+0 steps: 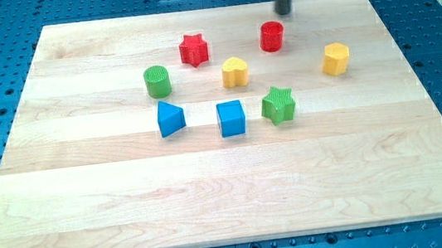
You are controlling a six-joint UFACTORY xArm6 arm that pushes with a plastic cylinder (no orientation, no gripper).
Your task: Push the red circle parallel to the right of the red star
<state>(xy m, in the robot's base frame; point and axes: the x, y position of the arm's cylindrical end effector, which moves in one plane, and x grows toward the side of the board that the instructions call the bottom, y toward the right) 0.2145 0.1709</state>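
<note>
The red circle (pixel 272 36) stands near the view's top, right of centre. The red star (pixel 193 49) lies to its left, at about the same height in the view, with a gap between them. My tip (pixel 284 11) is just above and slightly right of the red circle, close to it; I cannot tell if they touch.
A yellow heart (pixel 235 72) lies below and between the two red blocks. A green circle (pixel 157 81), blue triangle (pixel 170 118), blue cube (pixel 231 118), green star (pixel 278 105) and yellow hexagon (pixel 335 58) lie around. The wooden board (pixel 229 198) rests on a blue perforated table.
</note>
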